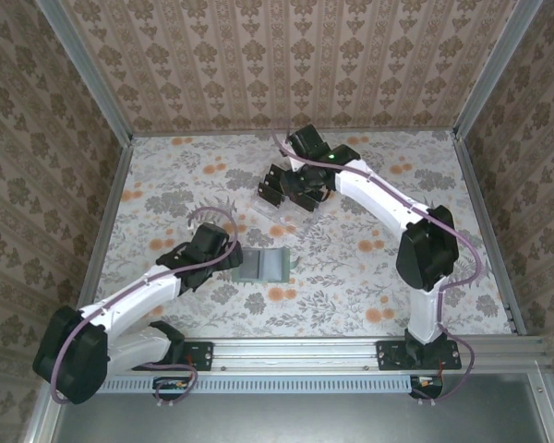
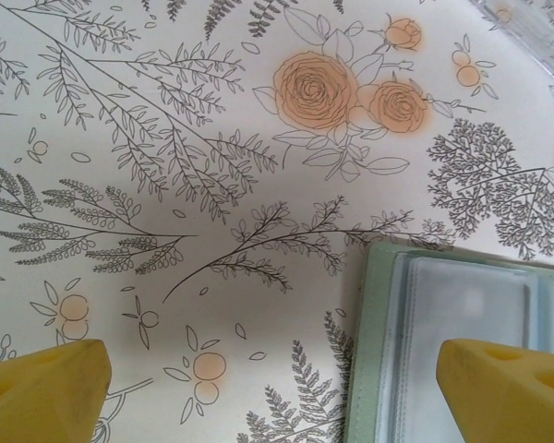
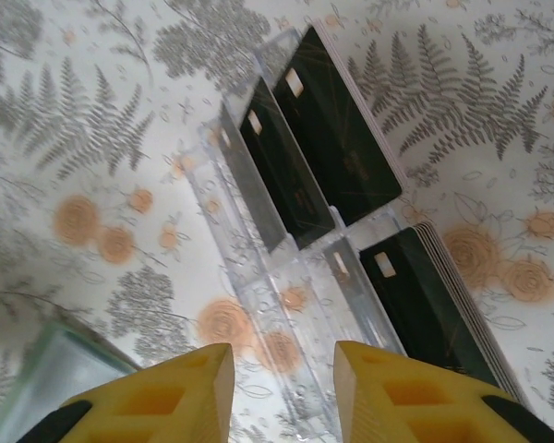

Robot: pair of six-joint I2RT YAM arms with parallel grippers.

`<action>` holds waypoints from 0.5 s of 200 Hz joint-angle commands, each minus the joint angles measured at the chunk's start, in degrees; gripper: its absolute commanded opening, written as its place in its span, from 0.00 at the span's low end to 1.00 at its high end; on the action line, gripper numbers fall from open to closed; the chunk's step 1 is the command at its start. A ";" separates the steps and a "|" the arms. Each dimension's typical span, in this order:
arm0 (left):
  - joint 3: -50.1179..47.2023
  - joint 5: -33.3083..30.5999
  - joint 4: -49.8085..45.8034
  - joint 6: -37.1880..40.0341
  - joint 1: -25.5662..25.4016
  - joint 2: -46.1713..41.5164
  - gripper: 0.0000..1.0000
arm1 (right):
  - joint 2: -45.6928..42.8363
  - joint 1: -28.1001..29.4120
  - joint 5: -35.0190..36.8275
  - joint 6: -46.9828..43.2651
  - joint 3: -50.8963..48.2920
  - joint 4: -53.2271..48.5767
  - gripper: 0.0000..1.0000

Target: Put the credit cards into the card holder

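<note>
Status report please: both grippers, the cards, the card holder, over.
Left gripper open over card holder, which lies opened flat. Right gripper open, empty, above clear rack. Credit cards stand in the rack, none gripped.

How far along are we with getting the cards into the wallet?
Early. Done: the card holder lies open beside the open left gripper; its visible pockets hold no card. In hand: the right gripper hovers over the clear rack, jaws apart, nothing between them. Remaining: every credit card seen sits in the rack, so all picks and insertions remain.
</note>
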 commanded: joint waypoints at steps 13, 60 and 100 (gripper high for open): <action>1.79 1.11 -1.84 1.64 0.88 0.30 1.00 | 3.83 0.14 7.08 -5.61 3.98 -5.97 0.33; 1.63 1.94 -1.81 1.73 1.34 0.39 1.00 | 7.27 0.23 8.87 -6.84 5.68 -6.95 0.30; 1.80 2.30 -1.72 1.83 1.61 0.48 1.00 | 9.37 0.57 11.91 -7.94 6.23 -7.31 0.29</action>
